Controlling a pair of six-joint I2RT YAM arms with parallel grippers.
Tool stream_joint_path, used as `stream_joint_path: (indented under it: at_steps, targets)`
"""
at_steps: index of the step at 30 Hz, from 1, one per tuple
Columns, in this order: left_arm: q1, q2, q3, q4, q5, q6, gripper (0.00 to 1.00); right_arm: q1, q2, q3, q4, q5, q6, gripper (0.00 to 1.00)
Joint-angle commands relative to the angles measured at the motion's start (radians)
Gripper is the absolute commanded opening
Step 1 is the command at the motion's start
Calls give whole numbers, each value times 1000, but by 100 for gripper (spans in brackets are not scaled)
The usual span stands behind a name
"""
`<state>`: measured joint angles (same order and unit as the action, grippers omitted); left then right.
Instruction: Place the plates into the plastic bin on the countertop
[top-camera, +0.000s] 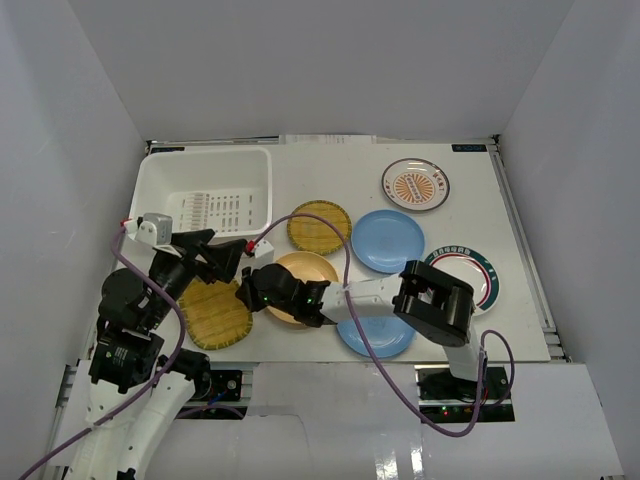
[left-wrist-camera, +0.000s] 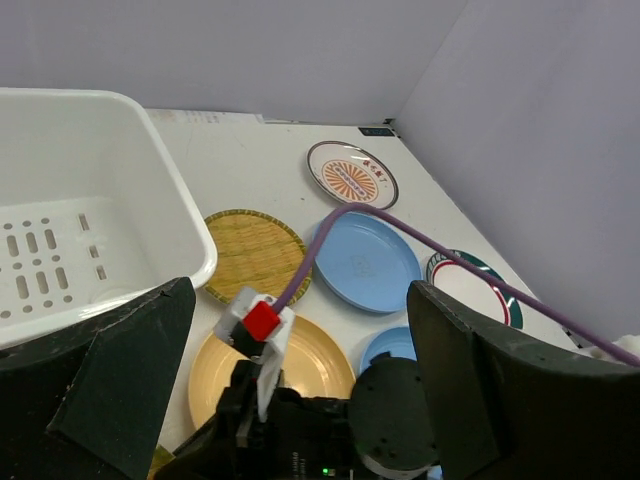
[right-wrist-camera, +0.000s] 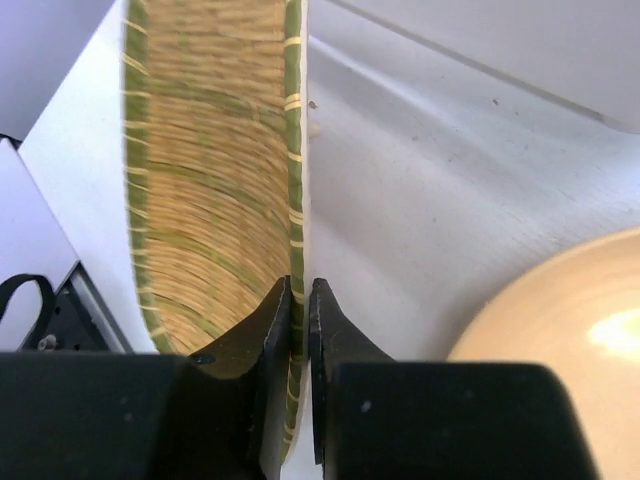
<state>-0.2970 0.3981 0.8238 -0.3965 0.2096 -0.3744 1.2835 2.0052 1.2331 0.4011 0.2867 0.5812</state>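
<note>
From above, the right hand (top-camera: 246, 290) reaches across the surface (top-camera: 330, 170) to the woven plate (top-camera: 213, 315) near the bin (top-camera: 150, 195), crowding the left hand (top-camera: 215, 252), so they could collide. The left wrist view shows that hand spread wide, empty. Close up, the right hand (right-wrist-camera: 300, 300) pinches only the plate's rim, which may slip.

Lab booth: white walls (top-camera: 320, 70), countertop (top-camera: 330, 175)

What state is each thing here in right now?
plastic bin: empty.
near woven plate: rim pinched, outside the bin.
right pincer: shut on the near woven plate.
left pincer: open, empty.
far woven plate: lying free.
orange-yellow plate: lying free.
far blue plate: lying free.
near blue plate: lying free.
orange-patterned plate: lying free.
green-ringed plate: lying free.
</note>
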Motion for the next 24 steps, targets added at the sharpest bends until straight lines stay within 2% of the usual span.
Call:
stream_joint_path:
  at_steps: [1,9,14,16,21,24]
  targets:
    - [-5,8,35,-16,-48,0,98,13,-88,-56,-7,86,-14,8]
    - [-7,41,193,-53,-174,0,98,5,-321,-70,28,105,-96,8]
    - [-13,59,274,-54,-142,-24,98,-49,-413,9,-27,48,-113,8]
    - [-16,62,278,-61,-133,-32,98,-107,-434,40,-28,-13,-89,8]
    - [-17,54,238,-76,-141,-57,95,-248,-366,176,-28,-95,-69,8]
    - [-17,51,193,-93,-138,-80,94,-317,-248,328,-13,-142,-57,8]
